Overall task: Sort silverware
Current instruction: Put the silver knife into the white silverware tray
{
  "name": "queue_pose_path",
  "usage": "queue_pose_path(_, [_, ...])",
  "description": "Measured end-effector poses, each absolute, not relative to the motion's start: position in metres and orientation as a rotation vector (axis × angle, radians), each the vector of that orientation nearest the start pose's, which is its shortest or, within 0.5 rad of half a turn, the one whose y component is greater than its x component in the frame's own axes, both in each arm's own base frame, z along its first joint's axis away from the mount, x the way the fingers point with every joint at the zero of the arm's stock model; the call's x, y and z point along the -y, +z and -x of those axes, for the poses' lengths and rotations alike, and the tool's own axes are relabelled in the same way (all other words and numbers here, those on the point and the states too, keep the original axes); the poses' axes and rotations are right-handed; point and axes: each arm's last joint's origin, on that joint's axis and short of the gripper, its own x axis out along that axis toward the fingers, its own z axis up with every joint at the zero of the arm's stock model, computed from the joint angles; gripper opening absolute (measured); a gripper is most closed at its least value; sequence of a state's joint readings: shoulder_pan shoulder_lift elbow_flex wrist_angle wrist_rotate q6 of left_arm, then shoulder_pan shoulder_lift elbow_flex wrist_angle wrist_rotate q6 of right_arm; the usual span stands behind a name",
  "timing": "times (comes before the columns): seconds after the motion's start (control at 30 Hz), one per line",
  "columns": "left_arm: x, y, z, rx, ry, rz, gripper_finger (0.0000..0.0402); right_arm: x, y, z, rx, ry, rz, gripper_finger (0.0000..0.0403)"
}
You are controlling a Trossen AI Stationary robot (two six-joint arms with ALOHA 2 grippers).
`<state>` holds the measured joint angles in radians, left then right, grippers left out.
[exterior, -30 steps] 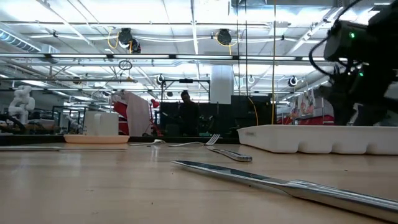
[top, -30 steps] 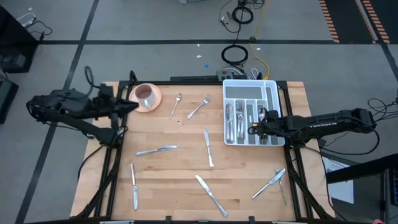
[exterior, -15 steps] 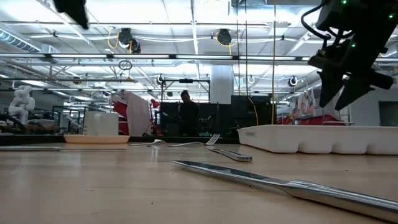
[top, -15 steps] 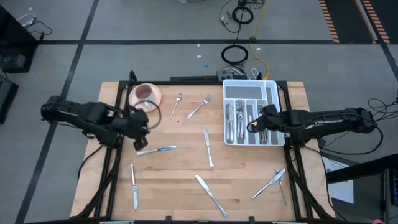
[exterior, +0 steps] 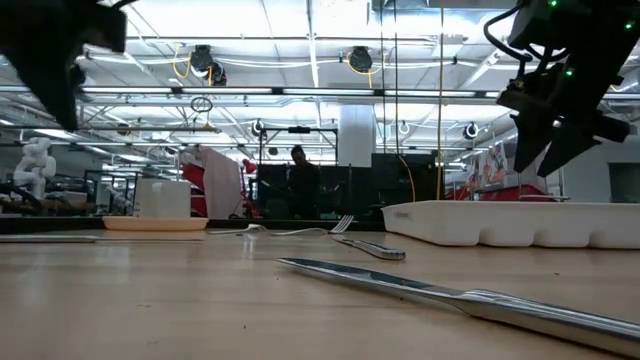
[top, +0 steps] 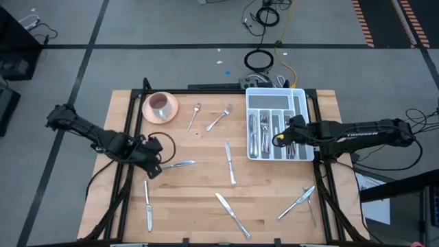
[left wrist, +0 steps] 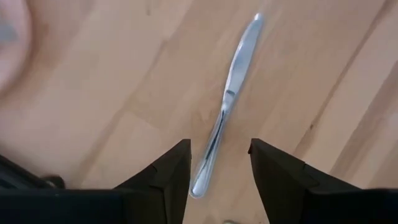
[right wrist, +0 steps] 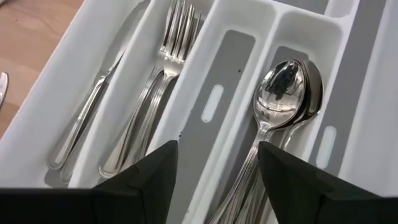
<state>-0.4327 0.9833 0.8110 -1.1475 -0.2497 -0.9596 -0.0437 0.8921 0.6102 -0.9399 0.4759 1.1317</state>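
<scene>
With your left hand (left wrist: 219,169) spread empty over the knife (left wrist: 227,104) on the table (left wrist: 112,93), pinch its handle crosswise: thin, stiff, light, likely slippery.

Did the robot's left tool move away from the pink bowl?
Yes. The left tool was at the pink bowl a second ago. Now it hangs nearer the table's front, over a knife, fingers open.
</scene>
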Motion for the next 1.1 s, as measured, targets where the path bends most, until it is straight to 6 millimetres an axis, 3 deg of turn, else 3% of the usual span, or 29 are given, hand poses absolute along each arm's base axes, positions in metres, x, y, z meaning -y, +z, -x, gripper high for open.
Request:
queue_pose_path(0.5, [0.066,0.173,-0.126,-1.135,0.364,0.379,0.0171,0.02,0.211,-0.137,-0.791,-1.054,-0.672,0.0215])
queue_pose_path(0.9, [0.067,0.165,-0.127,-1.118,0.314,0.356,0.0171,0.02,0.212,-0.14,-0.764,-1.046,-0.688,0.0215])
queue_pose_path(1.1, [0.065,0.163,-0.129,-1.184,0.379,0.577,0.0171,0.02,0.213,-0.142,-0.745,-1.037,-0.697,0.0215])
